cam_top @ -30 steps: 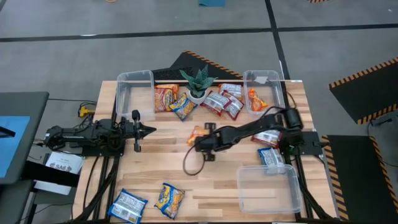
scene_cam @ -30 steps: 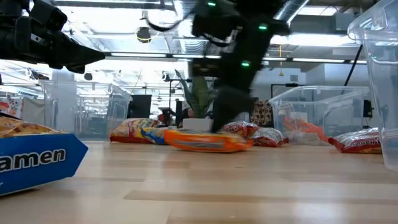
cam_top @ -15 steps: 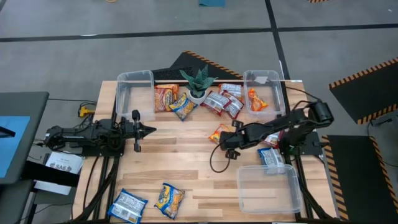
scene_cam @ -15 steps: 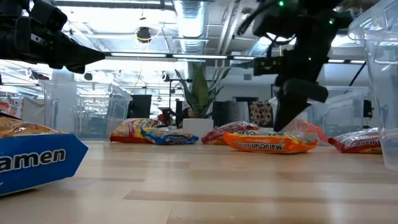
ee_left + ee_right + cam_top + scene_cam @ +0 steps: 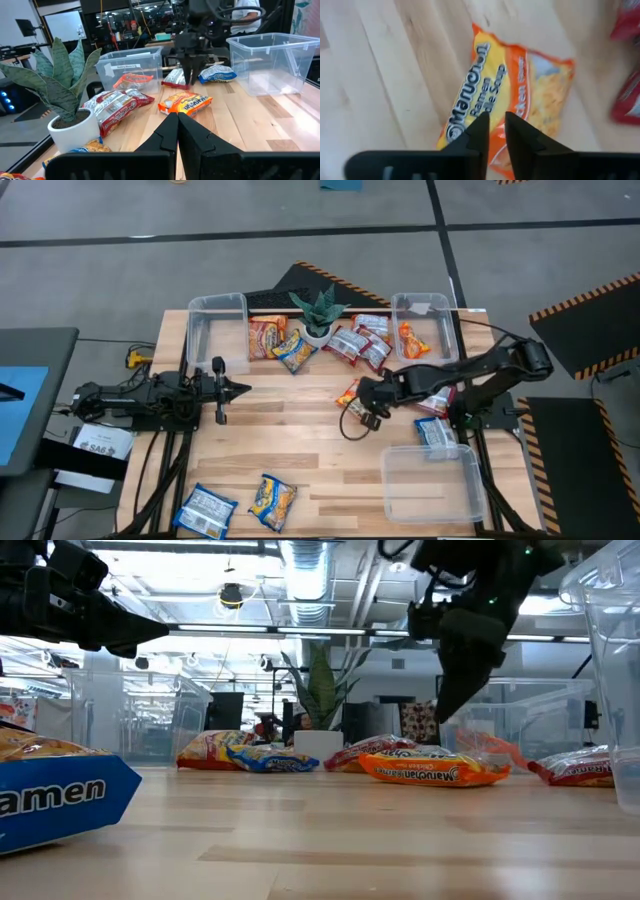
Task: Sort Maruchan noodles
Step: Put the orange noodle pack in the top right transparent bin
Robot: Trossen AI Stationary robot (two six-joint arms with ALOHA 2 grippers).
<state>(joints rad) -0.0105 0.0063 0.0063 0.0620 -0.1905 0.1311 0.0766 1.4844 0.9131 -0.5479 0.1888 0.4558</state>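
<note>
The right gripper (image 5: 368, 402) hangs over the middle of the table (image 5: 300, 470), a little above the wood. Its two fingers (image 5: 479, 131) are almost together, with only a thin gap, and they hold nothing. Right under it lies an orange packet (image 5: 351, 393), flat on the table and not touching the gripper.

A bit farther from the gripper, toward the right arm's base, lie a red packet (image 5: 432, 402) and a blue packet (image 5: 434, 432). A clear bin (image 5: 432, 481) sits beside the blue one, with no packet seen in it.

On the far side of the gripper, three red packets (image 5: 360, 343) lie by a plant (image 5: 318, 315). Next to them a second bin (image 5: 423, 327) holds one orange packet (image 5: 413, 341). Past the plant lie three more packets (image 5: 277, 342) and a third bin (image 5: 217, 330) with no packet seen in it.

Farthest off, at the near left corner, lie a blue packet (image 5: 205, 508) and a yellow one (image 5: 272, 500).

The left gripper (image 5: 238, 388) waits by the left edge, fingers shut, holding nothing.
</note>
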